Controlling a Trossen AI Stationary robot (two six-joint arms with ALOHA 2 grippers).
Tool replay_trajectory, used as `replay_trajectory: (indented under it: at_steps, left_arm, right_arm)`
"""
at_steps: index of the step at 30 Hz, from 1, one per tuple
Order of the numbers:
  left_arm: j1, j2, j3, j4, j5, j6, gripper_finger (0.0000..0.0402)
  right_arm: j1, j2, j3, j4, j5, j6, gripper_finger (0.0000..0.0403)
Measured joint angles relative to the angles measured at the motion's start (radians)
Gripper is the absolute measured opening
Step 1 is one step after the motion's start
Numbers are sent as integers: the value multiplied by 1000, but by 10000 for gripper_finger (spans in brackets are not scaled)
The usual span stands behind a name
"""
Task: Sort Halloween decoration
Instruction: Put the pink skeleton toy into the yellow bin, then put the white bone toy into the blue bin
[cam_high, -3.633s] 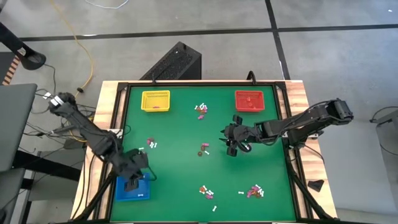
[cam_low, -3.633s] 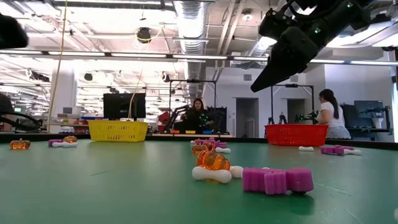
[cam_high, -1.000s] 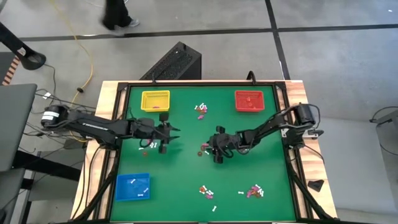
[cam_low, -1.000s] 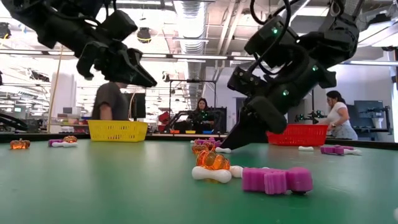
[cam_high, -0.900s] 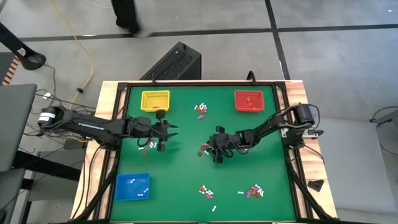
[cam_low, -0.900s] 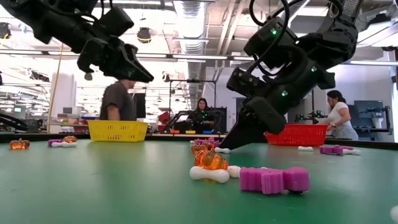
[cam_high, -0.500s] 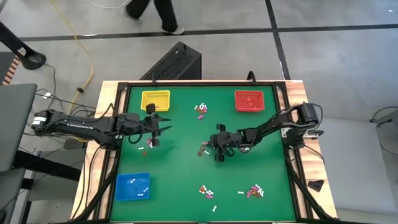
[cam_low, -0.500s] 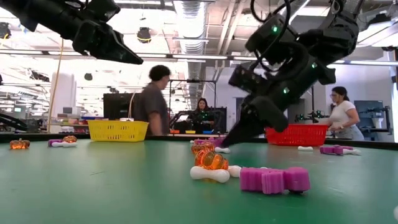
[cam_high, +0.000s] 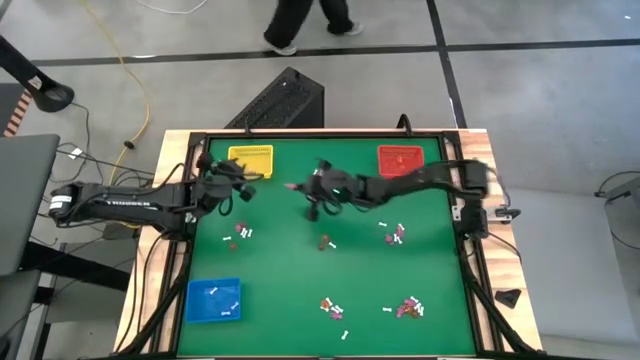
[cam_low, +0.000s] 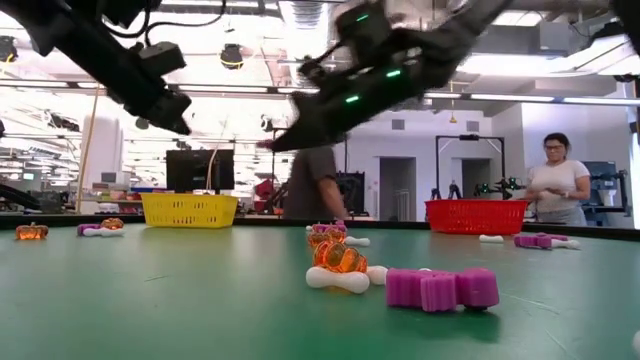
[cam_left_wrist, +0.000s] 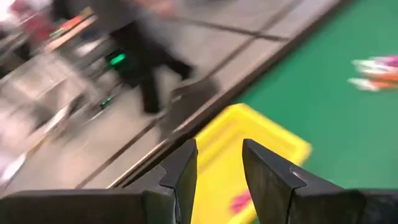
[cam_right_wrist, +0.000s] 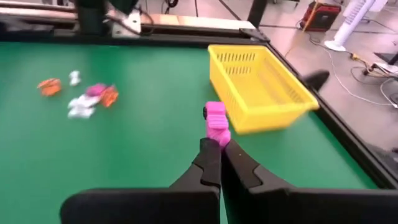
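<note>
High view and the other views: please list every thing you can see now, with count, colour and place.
Yellow tray: one, far left corner of the table.
Red tray: one, far right corner.
Blue tray: one, near left corner, white trinkets inside.
Halloween decoration: many white, purple-pink and orange trinkets, in small clusters across the green table.
Purple-pink trinket: one, pinched in the right gripper.
People: one walking past the table's far side; another behind the red tray.
Left gripper: part-open, over the yellow tray.
Right gripper: shut, mid-table, heading toward the yellow tray.
</note>
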Motion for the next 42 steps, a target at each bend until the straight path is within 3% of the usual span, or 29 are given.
replay_trajectory:
  at_steps: [6,14,21,25,30,33,35,39,42]
  left_arm:
    - [48,0,0,-45,-9,-45,119]
    - [76,0,0,-82,-34,-35,119]
    - [84,0,0,-88,-34,-17,119]
    - [84,0,0,-94,-21,-13,119]
    - [84,0,0,-103,47,-15,119]
    - [84,0,0,-99,156,6,119]
    - [84,0,0,-89,282,26,119]
    - [84,1,0,-49,656,64,119]
    - [80,1,0,16,914,88,119]
  right_arm:
    - [-86,260,431,-213,-73,-3,23]
    - [-139,480,855,-515,-103,73,94]
    - [-148,502,972,-650,-167,57,168]
    - [-150,424,989,-899,-183,21,204]
    - [-118,268,994,-1320,-183,19,215]
    - [-62,202,993,-1549,-184,24,211]
    - [-14,163,991,-1686,-186,24,207]
    - [102,85,991,-1876,-186,16,198]
    - [199,26,950,-1842,-176,14,192]
